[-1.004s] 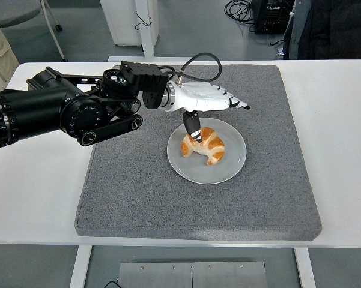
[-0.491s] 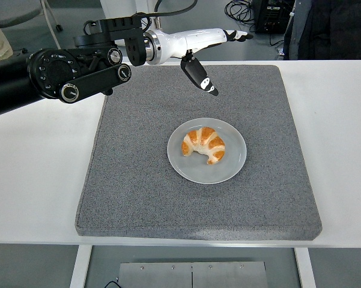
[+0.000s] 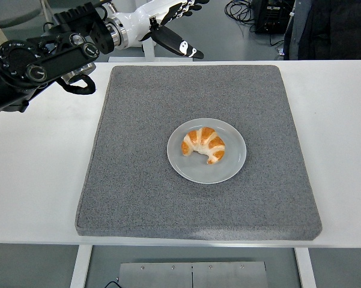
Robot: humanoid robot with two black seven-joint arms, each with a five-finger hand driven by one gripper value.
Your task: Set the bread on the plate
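The bread (image 3: pixel 203 144), a golden, ridged croissant curved like a crescent, lies on the plate (image 3: pixel 233 165), so my job looks done; nothing seems left except clearing my arm. My left hand (image 3: pixel 168 18) hangs high over the far edge of the mat (image 3: pixel 132 180), fingers spread, holding nothing. The plate is smooth, round and pale grey; the mat is coarse, speckled grey felt.

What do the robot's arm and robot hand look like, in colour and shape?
The left arm is black, built of rounded segments with circular silver-rimmed joints. Its robot hand has a glossy white shell; the thumb is black with small white markings near its tip. The right arm is not in view.
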